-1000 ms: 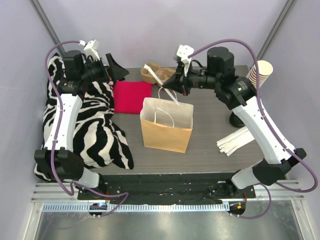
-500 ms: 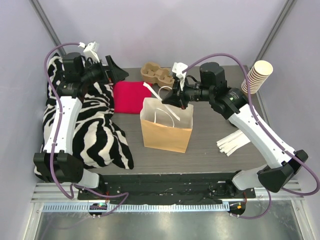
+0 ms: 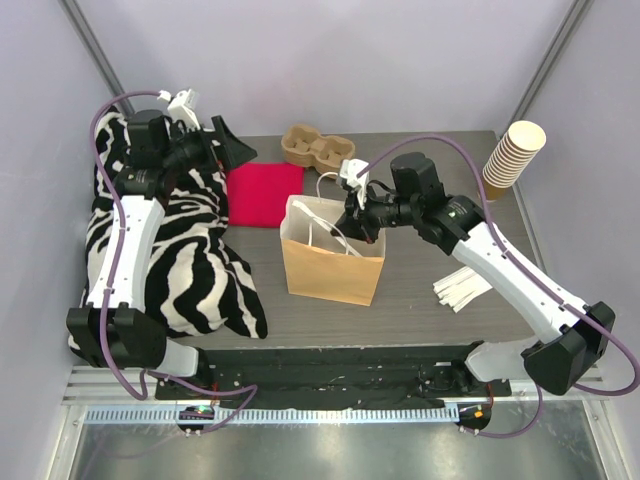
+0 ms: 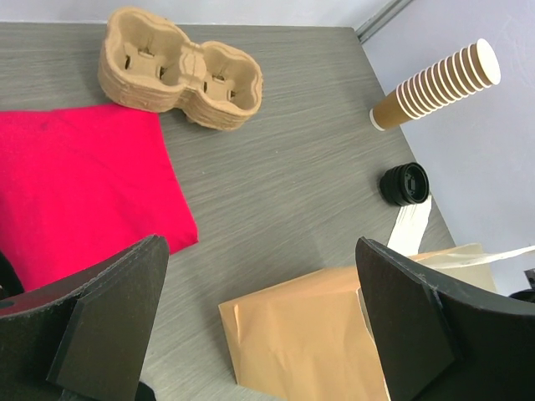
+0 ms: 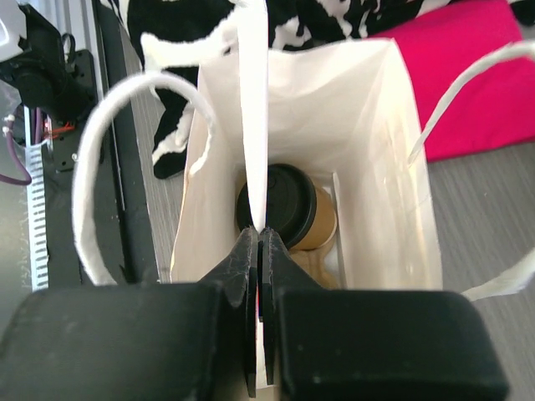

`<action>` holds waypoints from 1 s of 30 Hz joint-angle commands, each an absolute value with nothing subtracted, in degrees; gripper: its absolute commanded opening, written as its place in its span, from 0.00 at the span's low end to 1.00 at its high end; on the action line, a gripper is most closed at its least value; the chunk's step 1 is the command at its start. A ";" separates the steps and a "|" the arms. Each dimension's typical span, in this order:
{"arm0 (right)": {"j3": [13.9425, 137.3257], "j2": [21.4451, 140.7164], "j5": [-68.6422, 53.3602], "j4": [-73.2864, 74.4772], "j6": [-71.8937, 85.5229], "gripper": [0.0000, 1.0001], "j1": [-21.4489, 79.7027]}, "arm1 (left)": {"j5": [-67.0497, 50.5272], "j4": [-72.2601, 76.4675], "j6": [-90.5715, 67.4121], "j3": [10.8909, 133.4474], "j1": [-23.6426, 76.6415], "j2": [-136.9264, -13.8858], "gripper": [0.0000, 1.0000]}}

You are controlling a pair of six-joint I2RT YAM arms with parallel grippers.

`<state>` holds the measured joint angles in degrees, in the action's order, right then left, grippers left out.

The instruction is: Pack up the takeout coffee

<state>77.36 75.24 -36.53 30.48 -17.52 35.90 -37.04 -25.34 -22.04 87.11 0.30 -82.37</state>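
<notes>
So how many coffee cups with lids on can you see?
1. The takeout coffee is down inside the paper bag, below the right gripper pinching a wrapped straw. The stacked cups at the table's far right have no lids. Others may be hidden.

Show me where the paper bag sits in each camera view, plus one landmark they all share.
Top external: paper bag stands upright mid-table.
Left wrist: bottom right, tan side showing.
Right wrist: fills the centre, viewed down its open mouth, wrapped straw pinched by the right gripper, takeout coffee inside.
Shared landmark: the red cloth next to the bag.
</notes>
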 commanded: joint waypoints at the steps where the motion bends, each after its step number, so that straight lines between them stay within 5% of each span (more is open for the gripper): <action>1: 75.59 72.60 -36.56 28.74 -19.86 0.01 36.12 | -36.65 -25.49 -20.83 86.40 0.26 -79.63 1.00; 12: 74.35 72.95 -36.12 31.73 -21.97 0.01 36.12 | -36.30 -27.25 -19.34 86.57 0.26 -80.07 1.00; 19: 77.16 74.88 -36.39 34.10 -22.32 0.28 36.12 | -35.77 -28.04 -18.46 86.66 0.26 -80.07 1.00; 30: 84.63 75.23 -33.49 35.07 -19.16 0.41 36.04 | -34.54 -30.93 -16.97 87.10 0.26 -79.72 1.00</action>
<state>79.57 75.81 -35.05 35.99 -20.82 35.90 -35.35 -29.28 -18.68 86.43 0.30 -81.84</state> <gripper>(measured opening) 0.395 0.996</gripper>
